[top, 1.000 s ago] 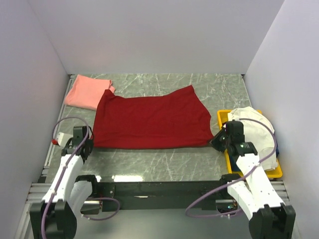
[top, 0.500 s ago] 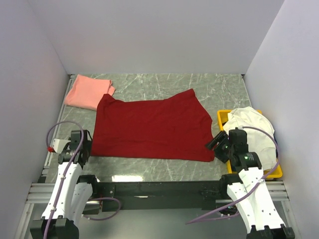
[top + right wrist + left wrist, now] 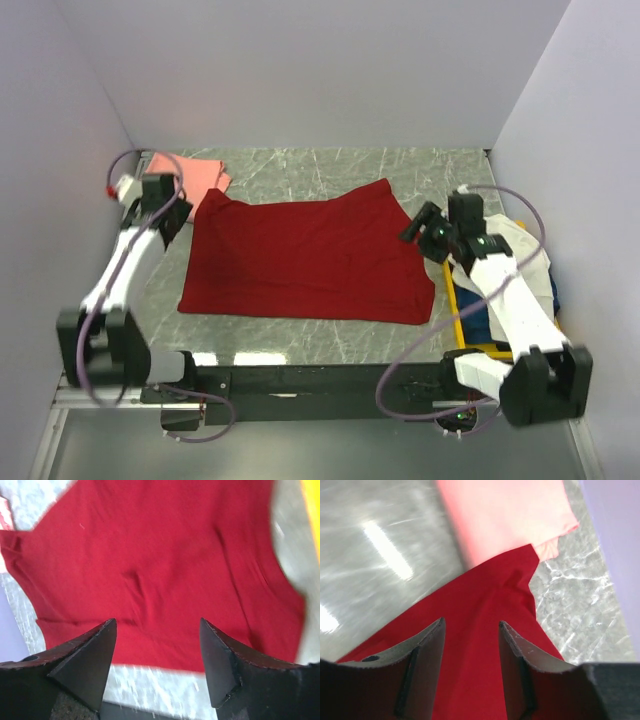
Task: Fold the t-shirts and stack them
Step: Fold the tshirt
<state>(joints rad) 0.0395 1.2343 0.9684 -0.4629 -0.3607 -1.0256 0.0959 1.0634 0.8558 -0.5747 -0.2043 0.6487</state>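
The yellow tray (image 3: 453, 306) at the table's (image 3: 330, 165) right edge holds the crumpled cream white shirt (image 3: 538, 268). The deep red shirt (image 3: 305, 260) lies spread mid-table, its far-left corner touching the folded salmon pink shirt (image 3: 190, 176). The left gripper (image 3: 470, 627) hovers over that corner, released and empty. The right gripper (image 3: 157, 622) hangs above the red shirt's right side, spread wide, empty.

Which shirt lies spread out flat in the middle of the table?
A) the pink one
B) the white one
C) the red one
C: the red shirt is spread flat in the middle, while the pink shirt sits at the far left corner and the white shirt is heaped on the yellow tray.
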